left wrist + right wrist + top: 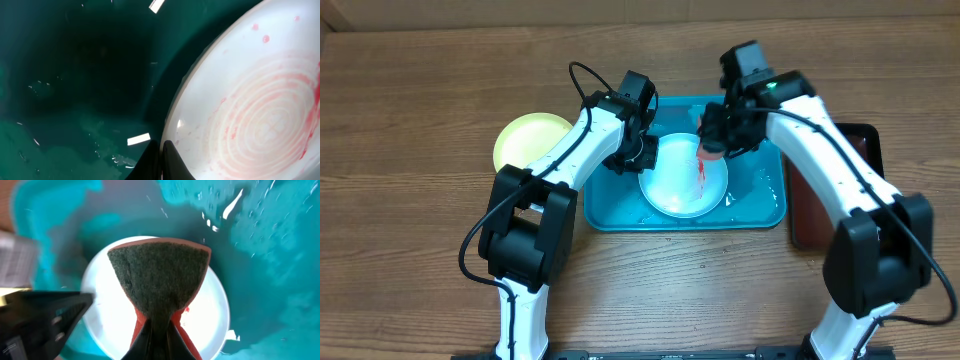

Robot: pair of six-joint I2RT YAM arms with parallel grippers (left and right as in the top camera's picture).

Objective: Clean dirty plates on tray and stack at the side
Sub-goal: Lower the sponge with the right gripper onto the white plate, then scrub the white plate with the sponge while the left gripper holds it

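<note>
A white plate [678,188] with pale red sauce smears lies in the turquoise tray [760,205]. My left gripper [642,155] is shut on the plate's left rim; in the left wrist view the fingertips [163,151] pinch the rim of the smeared plate [260,110]. My right gripper [715,140] is shut on a red sponge [708,158] with a dark green scouring face [160,277]. It holds the sponge over the plate [212,305], fingertips [157,332] pinching it from above. A pale yellow plate [525,140] lies on the table left of the tray.
A dark red-brown tray [815,215] sits right of the turquoise tray, under the right arm. Water film and droplets lie on the turquoise tray floor [270,250]. The left arm [40,315] shows at the left of the right wrist view.
</note>
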